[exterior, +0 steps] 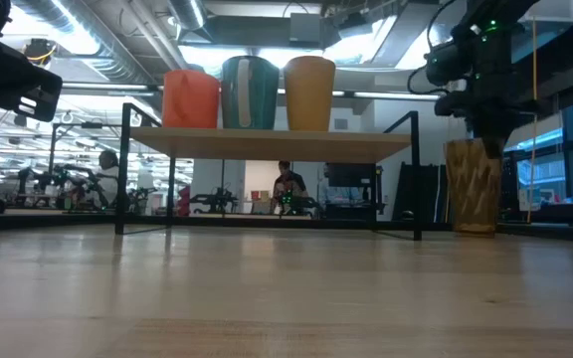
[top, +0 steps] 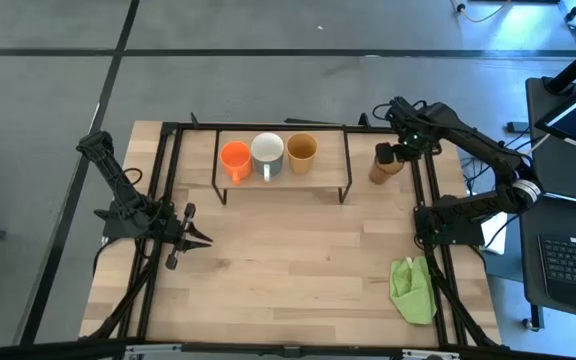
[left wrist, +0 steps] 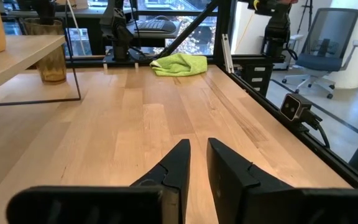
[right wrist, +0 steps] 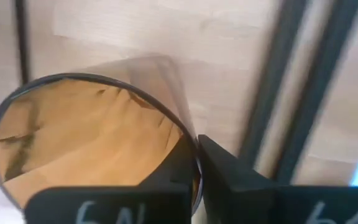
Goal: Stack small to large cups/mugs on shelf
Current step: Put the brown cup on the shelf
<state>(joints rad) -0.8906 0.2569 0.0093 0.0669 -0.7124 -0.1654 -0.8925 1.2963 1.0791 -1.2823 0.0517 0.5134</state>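
Observation:
The shelf stands at the table's far middle. On it, in a row, stand an orange mug, a grey-teal mug and a tan cup; they also show in the low view. The amber tumbler stands upright on the table right of the shelf. My right gripper is above it, shut on its rim. My left gripper is slightly open and empty, low over the table's left side. My right gripper holds the tumbler's rim on its right side, one finger inside the tumbler and one outside. The fingers come from above, pointing down. The tumbler stands upright with its base on the table.
A green cloth lies near the table's right front corner. Black frame rails run along the table's left and right sides, close to the tumbler. The shelf's right end is bare.

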